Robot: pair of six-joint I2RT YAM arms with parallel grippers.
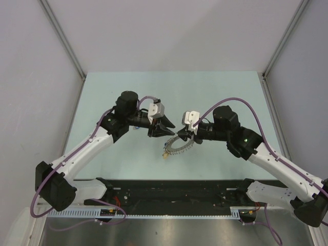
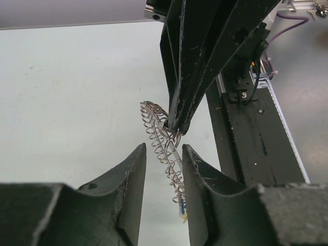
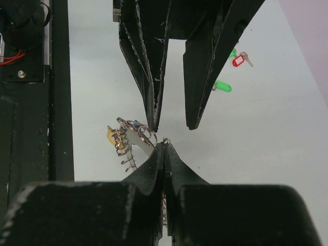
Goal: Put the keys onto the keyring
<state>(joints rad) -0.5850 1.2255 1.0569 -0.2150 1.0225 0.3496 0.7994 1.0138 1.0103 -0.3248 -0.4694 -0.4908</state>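
Mid-threading, the right tool (image 3: 164, 147) is clenched on the coiled keyring (image 2: 156, 130) dangling beneath its tips, while the left tool (image 2: 164, 152), open just beside, is closing on the keyring too.

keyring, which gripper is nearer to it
Right. The right gripper is shut on the keyring; the left gripper is open just beside it, gripping nothing.

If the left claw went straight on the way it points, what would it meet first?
Probably the keyring, pinched by the shut right claw just ahead of the open left claw; depth is unclear.
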